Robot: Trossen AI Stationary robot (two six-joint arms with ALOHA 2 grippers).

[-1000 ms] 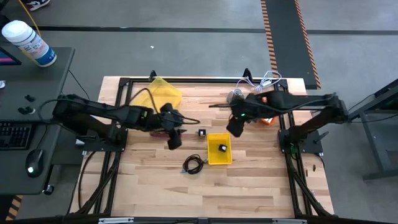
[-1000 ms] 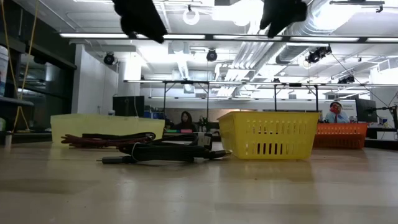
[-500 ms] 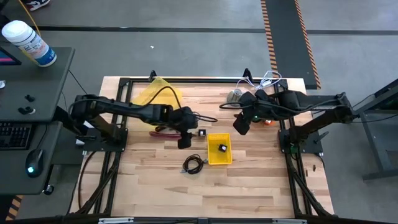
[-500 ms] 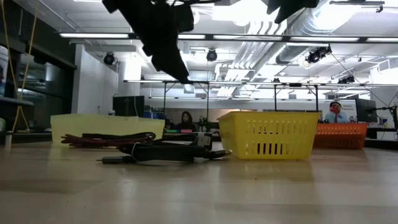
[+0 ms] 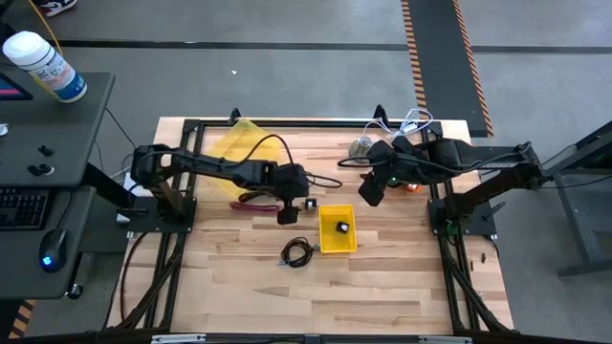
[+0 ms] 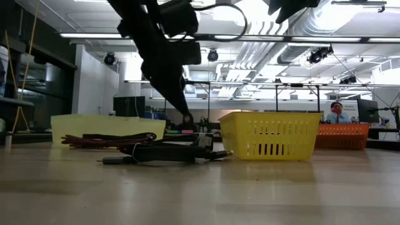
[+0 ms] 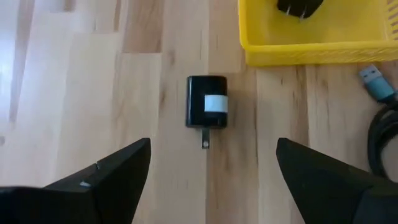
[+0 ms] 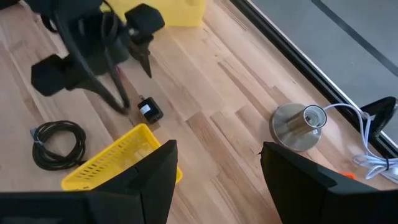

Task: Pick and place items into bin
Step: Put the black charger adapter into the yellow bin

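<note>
A tiny black block [image 7: 207,110] with a white label lies flat on the wood just left of the yellow bin [image 5: 337,241]. My left gripper [image 7: 211,180] hangs open above the block, slanting down, one finger to each side and touching nothing; it is also in the high view [image 5: 287,212]. A second black block [image 5: 342,227] lies inside the bin. The coiled black cable [image 5: 296,252] lies on the table near the bin's near-left corner. A bundle of red cord [image 5: 251,201] lies under my left arm. My right gripper [image 5: 370,191] hangs open and high, right of the bin's far end.
A grey metal cylinder [image 8: 298,127] stands at the far right beside white cords [image 5: 411,124]. A yellow shallow container [image 5: 244,143] sits at the far left. An orange object [image 5: 411,186] lies under my right arm. Bare wood spreads toward the near edge.
My left gripper has swung toward the table's right and come down, from high above the red cord to just above the black block beside the bin. The things on the table have stayed where they were.
</note>
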